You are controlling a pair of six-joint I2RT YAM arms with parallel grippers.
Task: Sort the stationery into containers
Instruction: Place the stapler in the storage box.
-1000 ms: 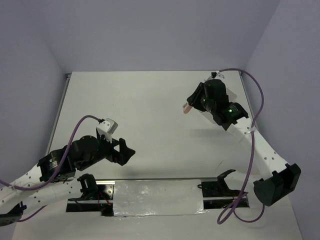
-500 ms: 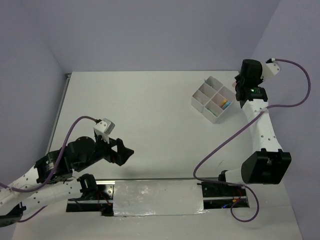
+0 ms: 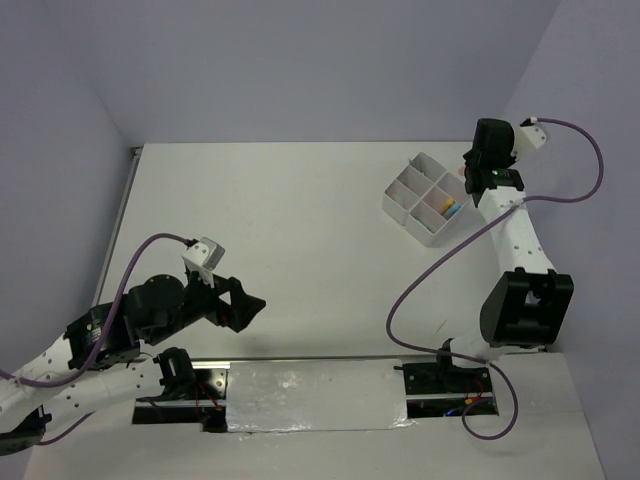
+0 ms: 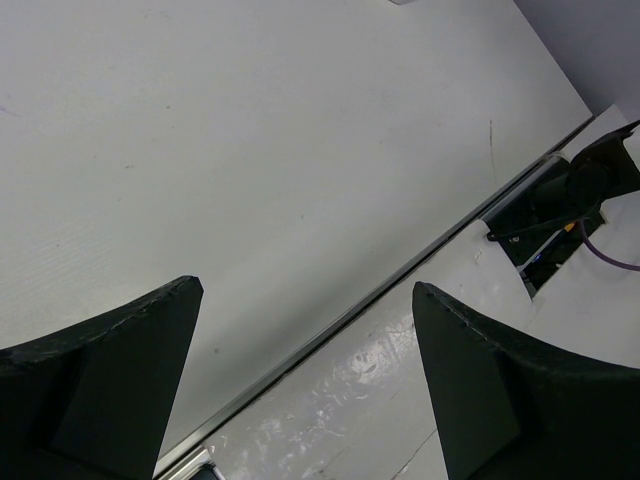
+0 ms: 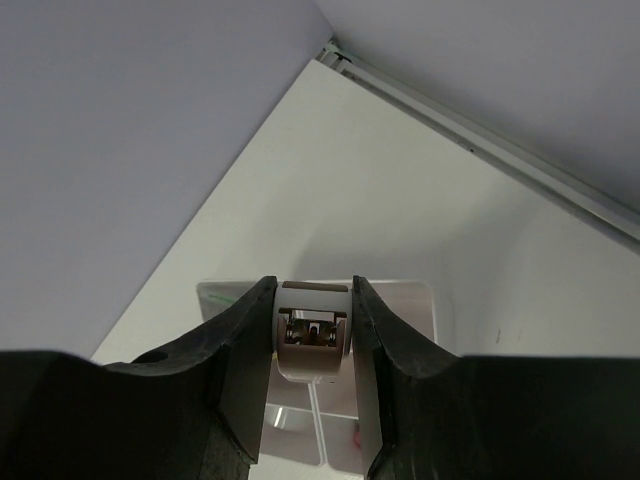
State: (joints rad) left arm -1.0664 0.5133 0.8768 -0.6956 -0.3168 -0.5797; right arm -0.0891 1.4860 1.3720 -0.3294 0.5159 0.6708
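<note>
The white six-compartment tray [image 3: 424, 190] stands at the table's far right and holds small pink, orange and blue pieces [image 3: 448, 208]. My right gripper [image 3: 482, 178] hovers by the tray's right corner. In the right wrist view it [image 5: 313, 322] is shut on a short beige piece [image 5: 313, 352] above the tray [image 5: 412, 312], where a pink piece [image 5: 356, 433] shows in a compartment. My left gripper [image 3: 252, 304] is open and empty, high over the table's near left; in the left wrist view [image 4: 306, 290] only bare table lies between its fingers. No other stationery is in view.
A metal strip and a foil-taped panel [image 3: 315, 392] run along the near edge by the arm bases. Purple cables [image 3: 585, 190] loop from both arms. Grey walls close in the table at the back and sides.
My right arm has swung from over the tray to the far right, uncovering the tray, and now hovers by its right corner. My left gripper has shifted slightly.
</note>
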